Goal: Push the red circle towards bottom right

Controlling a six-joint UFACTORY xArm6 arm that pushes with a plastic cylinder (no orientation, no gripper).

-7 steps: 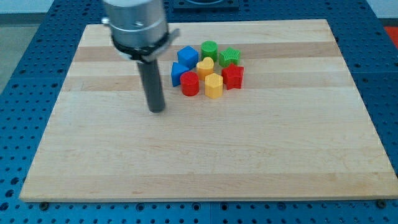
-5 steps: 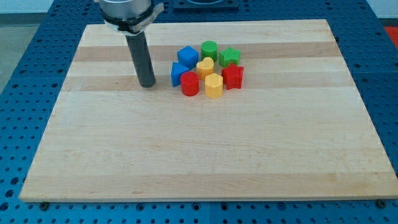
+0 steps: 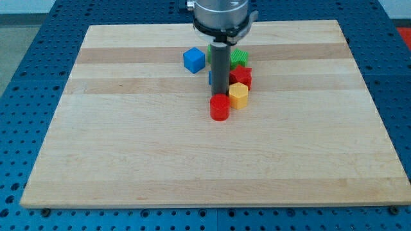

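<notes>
The tool is a plain rod with no jaws and holds nothing. My tip [image 3: 220,96] touches the top edge of the red circle [image 3: 219,108], just below it on the worktop [image 3: 128,154]. The push is under way; the next move calls for contact from the circle's upper left, driving it down-right, clear of the yellow block [image 3: 239,95]

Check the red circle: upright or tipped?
Upright. The red circle sits flat with its round top face showing, just below my tip, beside a yellow block.

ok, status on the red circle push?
My tip at the red circle's top edge. Yellow block close on its right. Bottom-right path open.
</notes>
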